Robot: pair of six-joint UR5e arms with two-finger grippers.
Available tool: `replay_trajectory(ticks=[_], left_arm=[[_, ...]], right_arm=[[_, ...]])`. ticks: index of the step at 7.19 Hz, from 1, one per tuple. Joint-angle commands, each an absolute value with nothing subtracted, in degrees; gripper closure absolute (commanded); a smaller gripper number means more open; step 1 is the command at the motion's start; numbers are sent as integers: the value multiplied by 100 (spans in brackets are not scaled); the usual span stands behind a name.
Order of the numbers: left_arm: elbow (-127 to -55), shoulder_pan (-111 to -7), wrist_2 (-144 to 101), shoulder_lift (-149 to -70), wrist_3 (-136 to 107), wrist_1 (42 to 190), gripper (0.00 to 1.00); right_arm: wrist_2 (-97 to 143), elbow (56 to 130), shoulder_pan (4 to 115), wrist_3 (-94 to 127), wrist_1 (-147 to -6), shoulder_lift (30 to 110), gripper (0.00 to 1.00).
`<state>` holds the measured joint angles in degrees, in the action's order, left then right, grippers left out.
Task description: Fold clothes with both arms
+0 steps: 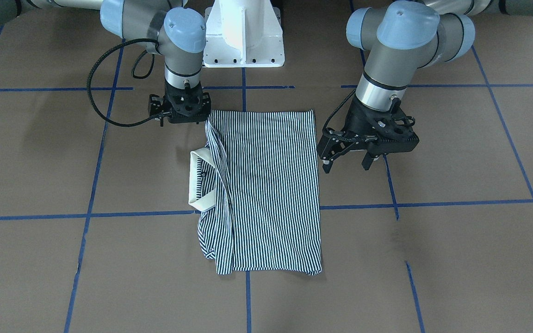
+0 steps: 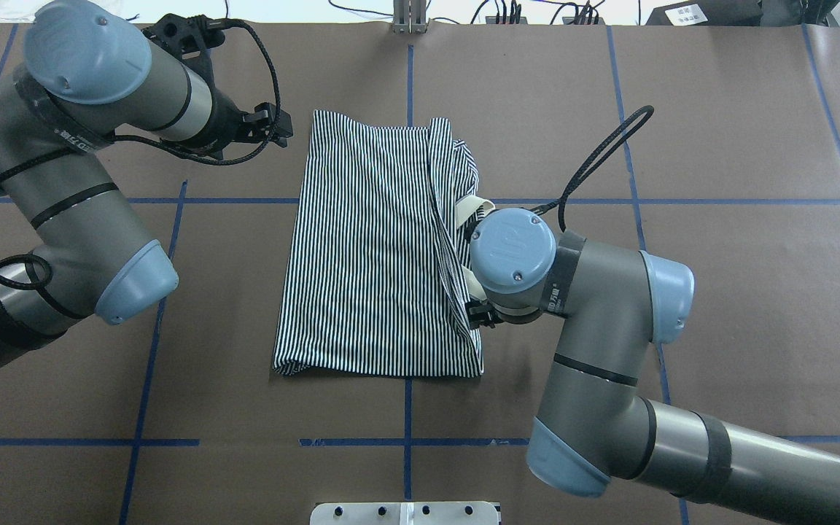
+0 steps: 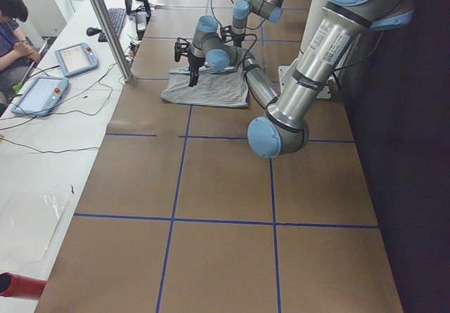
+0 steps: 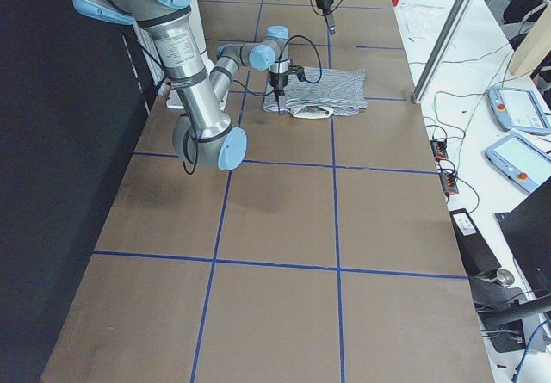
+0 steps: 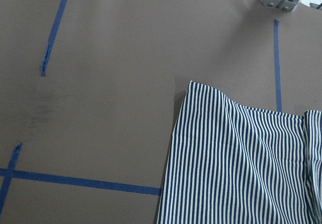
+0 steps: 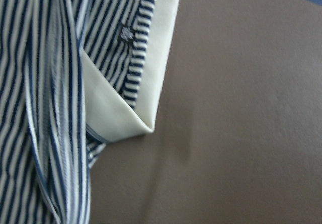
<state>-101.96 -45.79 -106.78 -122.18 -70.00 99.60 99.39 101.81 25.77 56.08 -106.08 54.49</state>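
Plenty of brown paper-covered table (image 1: 456, 259) around the thin-striped navy-and-white polo shirt (image 1: 271, 185), which lies flat mid-table, folded lengthwise. My worry is its plain cream collar (image 1: 194, 180), which pokes out the side. A sloppy pinch there could drag layers and wreck the fold. The black two-finger left gripper (image 1: 346, 167) hangs spread wide, empty, just beside the shirt's edge. The black right gripper (image 1: 183, 111) sits at the shirt's corner nearest the robot's base, fingers spread wide, empty. No containers in sight.
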Motion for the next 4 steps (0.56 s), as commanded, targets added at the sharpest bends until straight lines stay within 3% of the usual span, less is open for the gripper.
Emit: replay_trajectory(ticks=[1, 4], left_arm=[[-10187, -4579, -10679, -12208, -6996, 9984, 0], [-10160, -4579, -10670, -12199, -6987, 10046, 0]], right_arm=[[9914, 8988, 2724, 5546, -9689, 4766, 0], [9923, 8650, 2716, 5528, -9633, 4545, 0]])
